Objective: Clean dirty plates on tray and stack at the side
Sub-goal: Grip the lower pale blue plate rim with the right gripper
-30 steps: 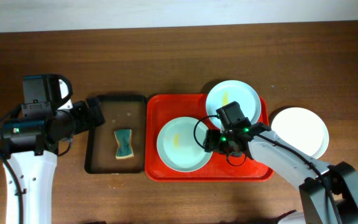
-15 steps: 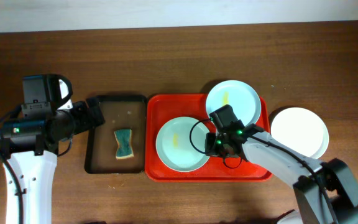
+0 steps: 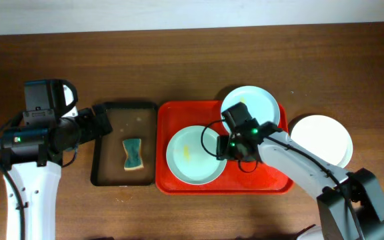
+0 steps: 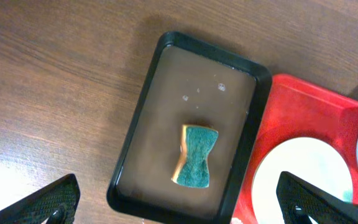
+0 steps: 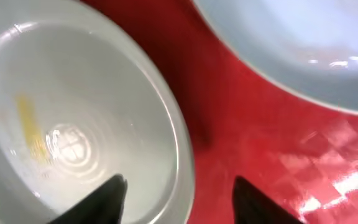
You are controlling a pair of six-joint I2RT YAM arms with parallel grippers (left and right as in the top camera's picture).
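Tabletop [image 3: 179, 60]: dark brown wood grain. It fills the overhead frame apart from a pale strip along the top edge. Bare wood shows across the whole upper band and at the far right.

Red tray [image 3: 272, 183]: centre-right of the frame, with a low rim and rounded corners. Its left rim lies just beside the right rim of the black tray [image 3: 105, 143]. Whether the two touch cannot be told.

Plates, three in all:
- Lower plate [image 3: 192, 157]: lies in the left half of the red tray and carries a yellow smear [image 5: 27, 121].
- Upper plate [image 3: 255, 107]: sits at the tray's upper right, overhanging the upper rim, and also shows a yellow mark.
- Outer plate [image 3: 322, 140]: rests on the wood just right of the tray.

Sponge [image 3: 133, 153]: green over yellow, waisted in shape, lying in the black tray.

Right gripper [image 5: 180, 190]: reaches in from the lower right, jaws spread. One finger hangs over the lower plate's inner slope and the other over bare red tray, so the plate's right rim lies between them. Contact cannot be told.

Left gripper [image 3: 103, 122]: at the black tray's upper left corner, jaws spread wide and holding nothing.
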